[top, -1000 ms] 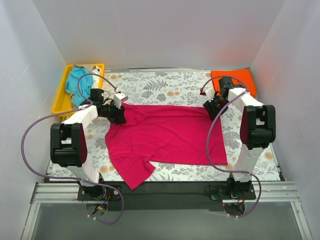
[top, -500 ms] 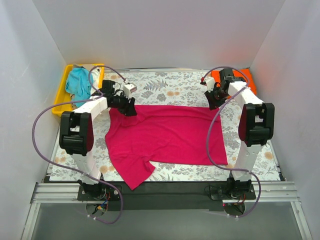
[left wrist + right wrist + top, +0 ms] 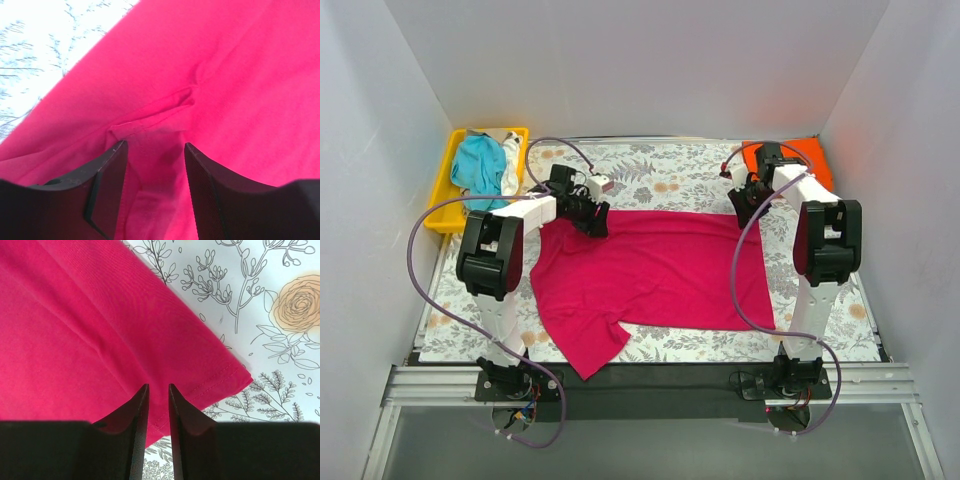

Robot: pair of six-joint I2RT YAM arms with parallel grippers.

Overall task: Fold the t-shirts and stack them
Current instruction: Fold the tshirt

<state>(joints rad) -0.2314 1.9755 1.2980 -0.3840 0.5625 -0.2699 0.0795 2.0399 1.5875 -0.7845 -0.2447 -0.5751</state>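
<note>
A magenta-pink t-shirt [image 3: 650, 275] lies spread across the middle of the floral table, with one sleeve hanging toward the near edge. My left gripper [image 3: 593, 213] is low over its far left edge. In the left wrist view this gripper [image 3: 155, 145] stands open, with a small raised fold of the pink cloth [image 3: 225, 75] between its fingers. My right gripper [image 3: 748, 203] hovers at the shirt's far right corner. Its jaws [image 3: 158, 386] are a narrow gap apart above the flat hem [image 3: 215, 380] and grip nothing. An orange t-shirt [image 3: 808, 158] lies folded at the back right.
A yellow tray [image 3: 442, 195] at the back left holds teal cloth [image 3: 478, 165] and white cloth [image 3: 510, 168]. White walls close in the table on three sides. Bare floral tabletop [image 3: 650, 175] shows behind the shirt. The arm bases sit on the rail at the near edge.
My left arm has slid right along the shirt's far edge, away from its left corner, and its jaws have widened. My right gripper has drawn back slightly and its jaws have narrowed.
</note>
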